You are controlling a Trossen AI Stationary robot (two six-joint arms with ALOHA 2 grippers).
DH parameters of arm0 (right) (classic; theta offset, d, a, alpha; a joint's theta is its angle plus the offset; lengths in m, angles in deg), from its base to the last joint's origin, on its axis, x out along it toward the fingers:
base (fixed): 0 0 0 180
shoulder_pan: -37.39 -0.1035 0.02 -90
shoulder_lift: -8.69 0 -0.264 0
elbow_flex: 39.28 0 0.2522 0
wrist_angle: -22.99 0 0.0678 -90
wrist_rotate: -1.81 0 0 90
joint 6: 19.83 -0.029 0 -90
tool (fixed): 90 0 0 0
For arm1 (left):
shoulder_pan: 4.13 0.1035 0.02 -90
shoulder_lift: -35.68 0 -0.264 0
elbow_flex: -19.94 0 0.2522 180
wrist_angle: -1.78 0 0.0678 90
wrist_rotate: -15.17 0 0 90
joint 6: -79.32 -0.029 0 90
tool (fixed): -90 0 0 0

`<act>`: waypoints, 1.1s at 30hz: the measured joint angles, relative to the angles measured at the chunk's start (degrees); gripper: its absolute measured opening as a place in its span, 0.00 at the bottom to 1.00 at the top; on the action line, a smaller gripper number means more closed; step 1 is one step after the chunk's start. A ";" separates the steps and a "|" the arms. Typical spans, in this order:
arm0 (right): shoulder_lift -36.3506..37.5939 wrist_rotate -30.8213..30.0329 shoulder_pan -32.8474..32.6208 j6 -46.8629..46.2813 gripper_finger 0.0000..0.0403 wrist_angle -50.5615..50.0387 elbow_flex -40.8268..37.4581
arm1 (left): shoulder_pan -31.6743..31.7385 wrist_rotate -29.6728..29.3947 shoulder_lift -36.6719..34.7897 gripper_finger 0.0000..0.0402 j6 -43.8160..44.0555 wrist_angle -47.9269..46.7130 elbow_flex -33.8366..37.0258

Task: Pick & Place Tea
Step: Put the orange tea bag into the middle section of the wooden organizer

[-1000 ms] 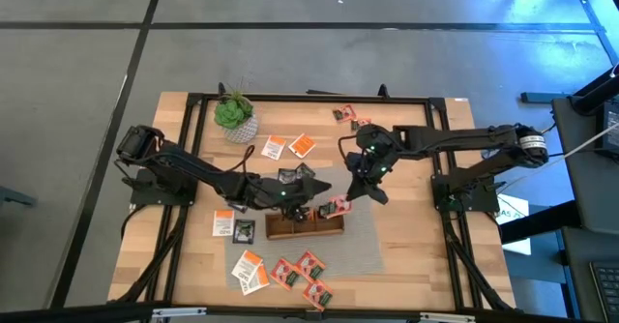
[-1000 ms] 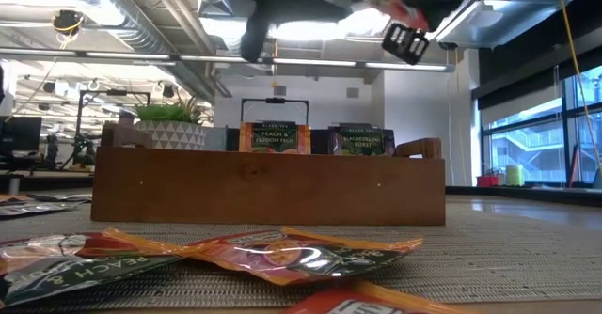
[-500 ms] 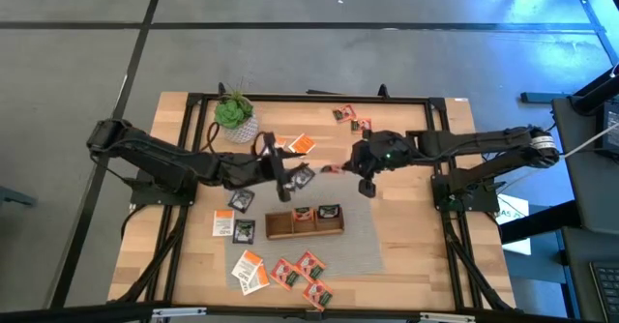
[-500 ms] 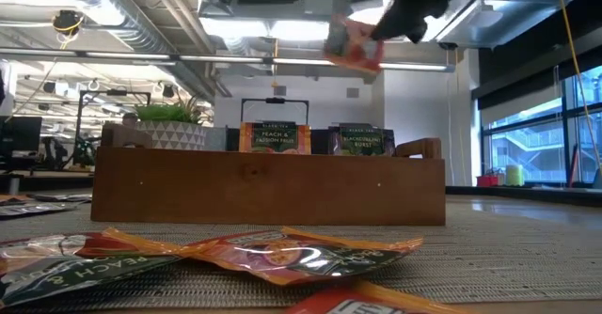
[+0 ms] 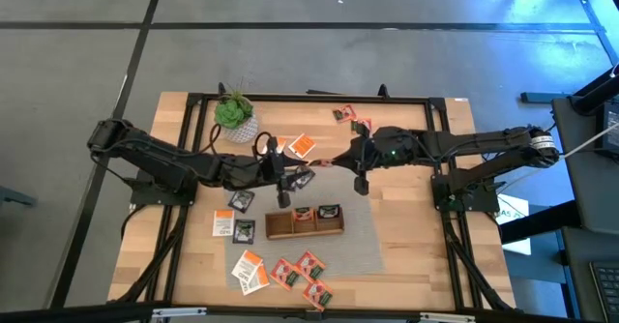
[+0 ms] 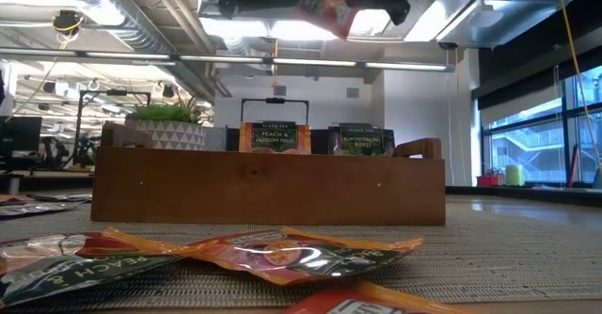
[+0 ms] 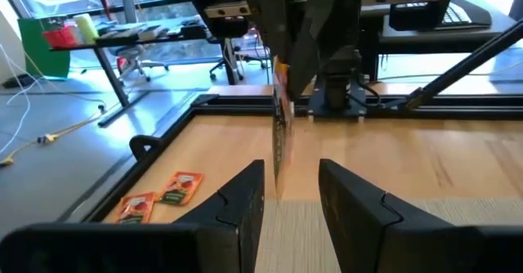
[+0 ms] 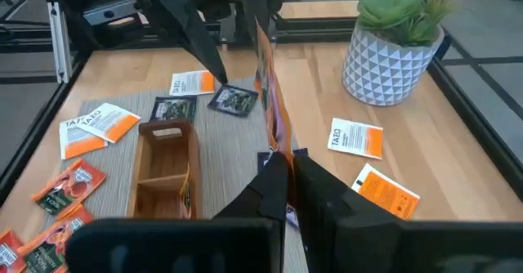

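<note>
Wooden tray (image 5: 304, 222): long, three compartments, on a grey mat (image 5: 363, 238) at the middle of the surface (image 5: 406, 255). In the high view two compartments each hold a sachet standing on edge; the third looks bare. In the low view the two standing sachets read "PEACH & PASSION FRUIT" (image 6: 274, 137) and what seems to be "BLACKCURRANT BURST" (image 6: 367, 139).

Red sachet (image 5: 332, 162): held in the air above the surface, between the two grippers, behind the tray. It hangs on edge, seen thin in both wrist views (image 8: 270, 101).

Right gripper (image 5: 346, 160): arm stretched across from the right side, fingers pinched closed on the red sachet's edge.

Left gripper (image 7: 288, 193): arm reaching in from the left side, fingers parted with a gap between them, pointing at the held sachet, whose lower edge hangs just at their tips; contact cannot be told.

Loose sachets on the surface: white-and-orange pair (image 5: 288, 147) near the potted plant (image 5: 234, 115); dark ones (image 5: 236, 228) left of the tray; a mixed red and white-and-orange group (image 5: 285, 273) at the front; two red ones (image 5: 348, 118) at the back edge. One white-and-orange packet reads "TAZO" (image 8: 98, 126).

Plant: green, in a white patterned pot, at the back left.
</note>
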 joint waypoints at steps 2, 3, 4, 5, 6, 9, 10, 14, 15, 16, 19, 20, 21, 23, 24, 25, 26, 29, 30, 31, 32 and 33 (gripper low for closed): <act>0.00 0.32 0.00 0.94 0.06 1.06 0.00 | 0.03 -0.21 0.00 0.29 0.00 0.12 0.00; 0.01 1.07 0.00 1.04 0.06 1.63 0.00 | 0.03 -0.23 0.00 0.28 0.00 0.11 0.00; 0.00 2.12 0.00 1.04 0.06 2.30 0.00 | 0.03 -0.25 0.00 0.28 0.00 0.11 0.00; 0.00 3.21 0.02 1.04 0.06 2.96 0.00 | 0.03 -0.29 0.00 0.27 0.00 0.13 0.00; 0.00 4.08 0.02 1.04 0.06 3.60 0.00 | 0.03 -0.36 0.00 0.26 0.00 0.13 0.00; 0.00 4.57 0.00 1.06 0.06 4.25 0.00 | 0.03 -0.08 0.00 0.23 0.00 0.13 0.00; 0.00 4.57 0.00 1.06 0.06 4.25 0.00 | 0.03 0.05 0.00 0.21 -0.01 0.16 0.00; -0.01 4.55 0.02 2.22 0.06 4.29 0.00 | 0.03 1.97 0.00 0.14 -0.02 1.32 0.00; -0.04 4.55 0.02 2.30 0.06 4.31 0.00 | 0.03 2.92 0.00 0.13 -0.02 1.80 0.00; -0.04 4.55 0.02 2.30 0.06 4.34 0.00 | 0.03 3.41 0.00 0.11 -0.02 2.09 -0.02; -0.04 4.57 0.02 2.30 0.06 4.38 0.00 | 0.03 3.97 0.00 0.07 -0.02 2.88 -0.02; -0.04 4.57 0.00 2.32 0.06 4.38 0.00 | 0.03 3.97 0.00 0.05 -0.05 2.93 -0.02; -0.06 4.57 0.00 2.38 0.06 4.38 0.00 | 0.03 3.97 0.00 0.04 -0.32 2.85 -0.02; -0.07 4.58 0.00 2.48 0.06 4.39 0.00 | 0.03 3.97 0.00 0.01 -1.28 2.82 -0.02; -0.07 4.61 0.00 2.71 0.06 4.40 0.00 | 0.03 3.97 0.00 0.01 -1.80 2.82 -0.02; -0.07 4.62 0.00 3.37 0.06 4.40 0.00 | 0.03 3.97 0.00 0.01 -2.07 2.82 -0.02; -0.07 4.67 0.00 3.94 0.07 4.40 0.00 | 0.03 3.96 0.00 0.01 -2.20 2.82 -0.02; -0.07 4.74 0.00 6.37 0.10 3.50 0.00 | 0.03 3.90 0.00 0.01 -2.16 2.80 -0.02; -0.03 4.74 0.00 7.13 0.12 2.17 0.00 | 0.03 3.88 0.00 0.01 -2.13 2.75 -0.02; 0.09 4.74 0.00 7.86 0.14 0.81 0.00 | 0.03 3.88 0.00 0.01 -2.12 2.75 -0.02; 0.18 4.64 0.04 8.70 0.17 -0.59 -0.02 | 0.03 3.96 0.00 0.01 -2.05 2.69 -0.02; 0.30 4.19 0.10 9.62 0.20 -1.95 -0.02 | 0.03 4.43 0.00 0.01 -2.01 2.31 -0.02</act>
